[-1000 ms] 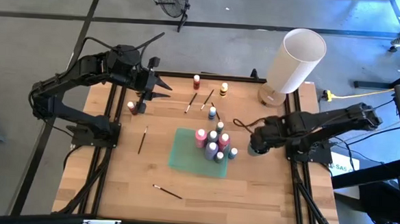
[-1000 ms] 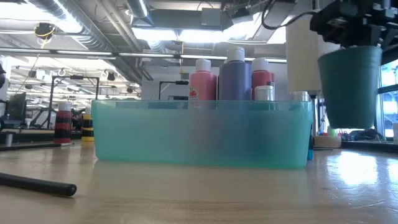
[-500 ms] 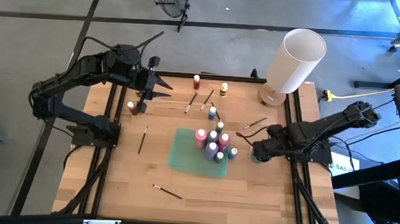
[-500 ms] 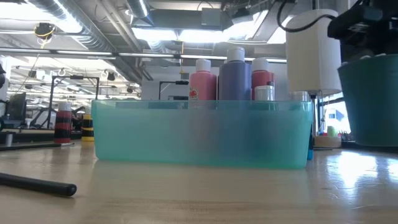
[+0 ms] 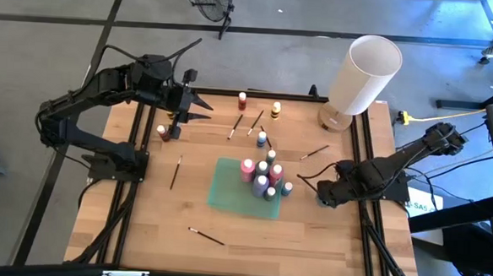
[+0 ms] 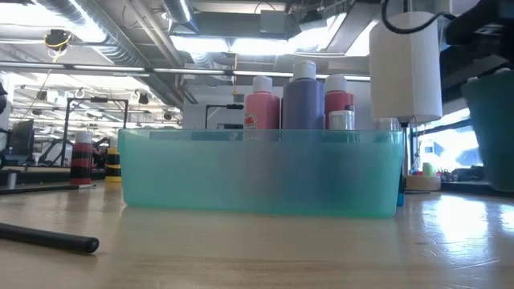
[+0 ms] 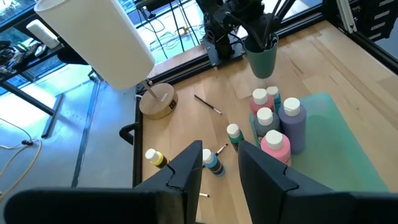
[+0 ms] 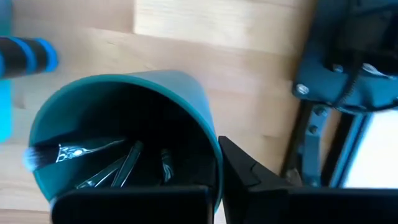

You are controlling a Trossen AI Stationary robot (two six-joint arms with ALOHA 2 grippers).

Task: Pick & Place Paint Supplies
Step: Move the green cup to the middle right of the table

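A teal tray [image 5: 227,192] lies mid-table and holds several paint bottles [image 5: 261,177], pink, purple and red in the low view [image 6: 303,100]. Loose bottles stand on the table: red [image 5: 243,98], yellow [image 5: 276,112], blue [image 5: 262,139], and a red one [image 5: 160,132] beside my left gripper [image 5: 196,107]. That gripper is open and empty above the far left; its fingers also show in the left wrist view [image 7: 217,180]. My right gripper [image 5: 324,193] is shut on a teal cup [image 8: 124,137] with brushes in it, right of the tray. Loose brushes [image 5: 175,172] lie on the wood. My right gripper holds the teal cup by its wall at the rim [image 8: 210,152]. One finger [image 8: 249,171] lies on the outside; the gripper body hides the other. The gripper comes from above [image 7: 245,18]. The cup is upright [image 6: 494,132]; whether its bottom touches the table, I cannot tell.
A large white cylinder on a wooden base [image 5: 364,76] stands at the far right corner. More brushes lie at the far middle [image 5: 235,126], near the front [image 5: 206,236] and right of the bottles [image 5: 315,152]. Dark rails [image 5: 365,161] border the table's sides.
My right gripper has carried the teal cup toward the table's right and near edges and down, from lifted clear to just at table height. The cup has stayed upright.
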